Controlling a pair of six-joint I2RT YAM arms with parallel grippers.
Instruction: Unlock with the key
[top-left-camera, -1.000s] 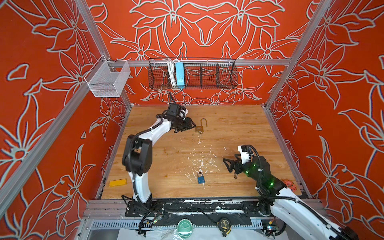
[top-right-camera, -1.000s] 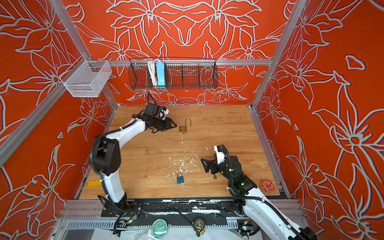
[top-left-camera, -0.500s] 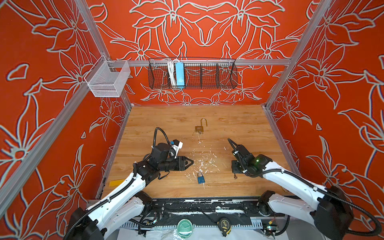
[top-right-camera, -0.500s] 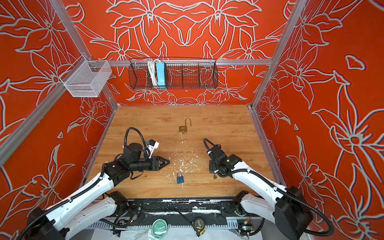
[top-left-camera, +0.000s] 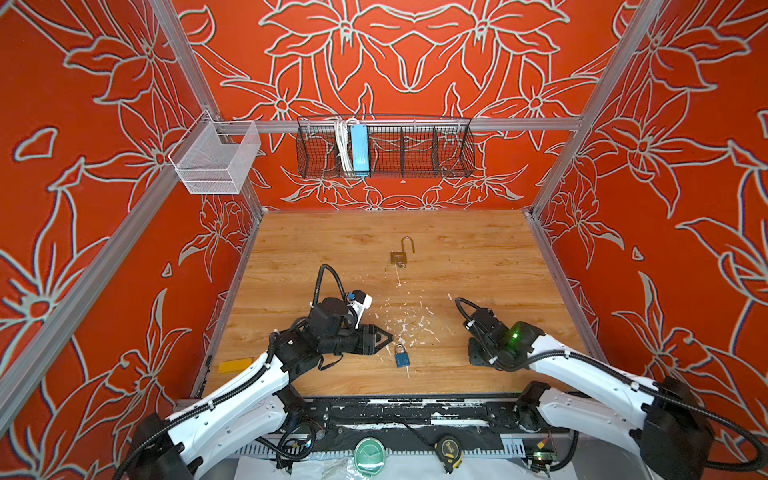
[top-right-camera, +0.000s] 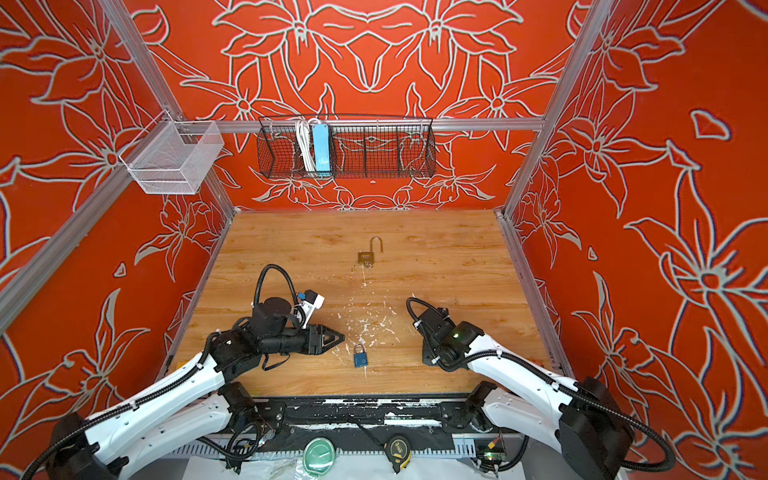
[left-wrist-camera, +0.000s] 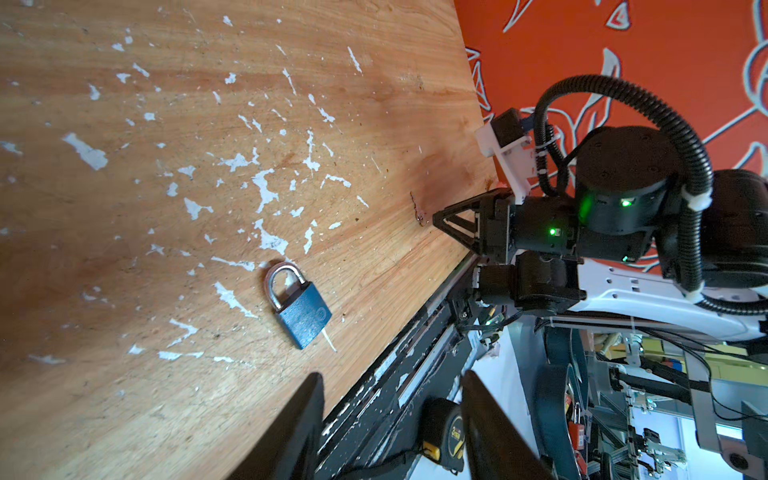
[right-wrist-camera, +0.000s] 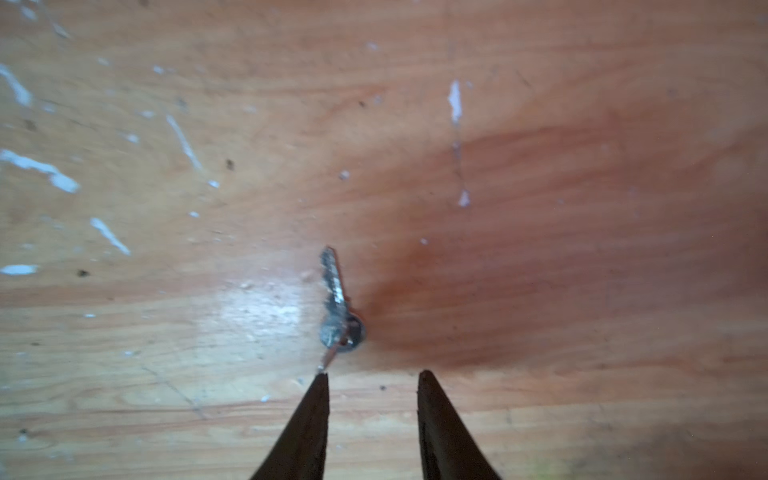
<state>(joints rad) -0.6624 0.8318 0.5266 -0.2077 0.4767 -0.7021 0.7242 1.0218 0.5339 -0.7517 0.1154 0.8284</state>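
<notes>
The blue padlock lies flat on the wooden table, close to the front edge, with its shackle closed and pointing toward the back wall. The left end effector is just beside the blue padlock, on its left and a little behind it, raised well above the table and pointing toward it. In the left wrist view its two fingers stand apart with nothing between them, so it is open and empty, and the blue padlock lies ahead of them, not touched. The right end effector is to the right of the blue padlock, well apart from it, with its tips down very near the wood. In the right wrist view its fingertips are also apart and they hold nothing. The key, small and silver, lies flat on the table just in front of them, outside the gap. A thin piece at the head of the key reaches almost to one fingertip, but the picture is blurred and I cannot tell if they touch. A brass padlock lies far behind the blue padlock, toward the back wall, with its shackle open. White scratch marks cover the table between the two. A yellow block lies well to the left of the blue padlock, at the table edge.
</notes>
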